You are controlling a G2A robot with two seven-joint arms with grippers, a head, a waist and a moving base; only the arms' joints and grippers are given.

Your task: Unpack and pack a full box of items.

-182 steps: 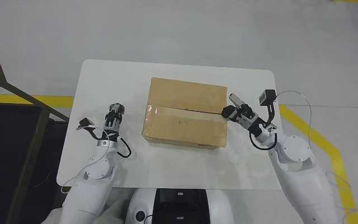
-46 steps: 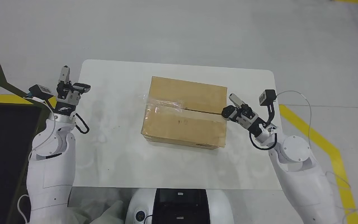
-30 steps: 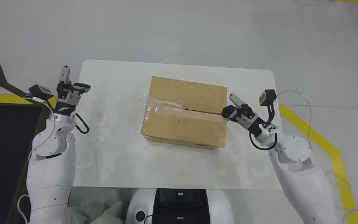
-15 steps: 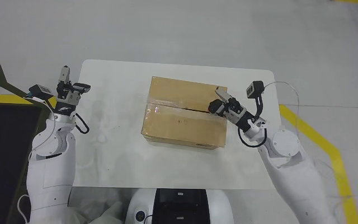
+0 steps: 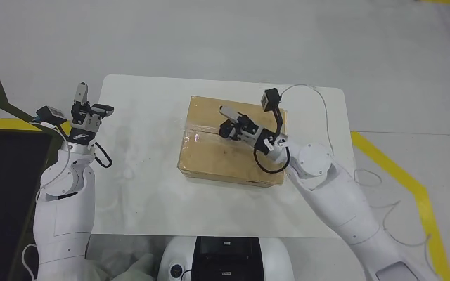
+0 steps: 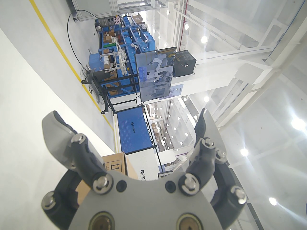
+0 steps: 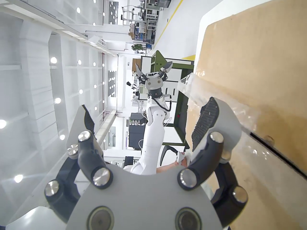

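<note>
Top view: a white table (image 5: 140,183) with rounded corners stands on grey floor, with yellow floor lines (image 5: 401,172) running off at 9 and 4 o'clock. The cardboard box (image 5: 211,161) sits closed near the table's centre, a little toward 1 o'clock, with clear tape (image 5: 205,130) crinkled along its lid seam. The right gripper (image 5: 228,121) hangs over the box top toward 12 o'clock, spread wide and holding nothing, one finger near the tape. The left gripper (image 5: 93,100) is raised at the table's 10 o'clock corner, well apart from the box, also spread wide and empty. Bare tabletop rings the box, broadest toward 9 and 6 o'clock.
</note>
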